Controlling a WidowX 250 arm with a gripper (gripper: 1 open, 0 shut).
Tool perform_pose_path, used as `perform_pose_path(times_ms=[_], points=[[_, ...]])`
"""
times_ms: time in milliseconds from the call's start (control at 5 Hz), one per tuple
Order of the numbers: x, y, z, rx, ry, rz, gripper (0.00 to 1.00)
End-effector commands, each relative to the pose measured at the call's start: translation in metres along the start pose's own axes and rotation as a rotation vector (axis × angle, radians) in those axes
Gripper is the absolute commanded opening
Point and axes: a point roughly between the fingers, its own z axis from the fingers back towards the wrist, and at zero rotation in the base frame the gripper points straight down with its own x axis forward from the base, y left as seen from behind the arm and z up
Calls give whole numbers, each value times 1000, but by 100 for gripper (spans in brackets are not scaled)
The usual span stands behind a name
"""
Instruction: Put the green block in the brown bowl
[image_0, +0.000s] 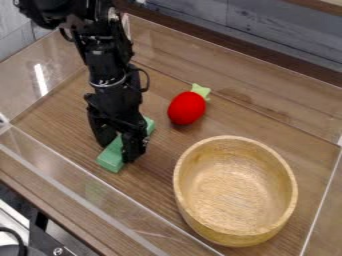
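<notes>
The green block (114, 157) lies flat on the wooden table, a mint-green bar running from front left toward back right; its far end (146, 125) pokes out behind the gripper. My black gripper (118, 145) points straight down over the block's middle, open, with a finger on either side of it. Whether the fingers touch the block I cannot tell. The brown bowl (201, 205) stands empty to the front right, a hand's width from the gripper.
A red strawberry-like object with a green top (189, 107) sits right of the arm, behind the bowl. Clear plastic walls (40, 150) fence the table on the left and front.
</notes>
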Motion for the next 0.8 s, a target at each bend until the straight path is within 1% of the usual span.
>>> perform_pose_path(times_ms=[0, 200, 400, 600], points=[[4, 4, 2, 4, -20, 11, 0], [5, 5, 3, -2, -19, 18, 0], [8, 5, 12, -10, -22, 31, 0], [15, 8, 27, -15, -45, 57, 0]])
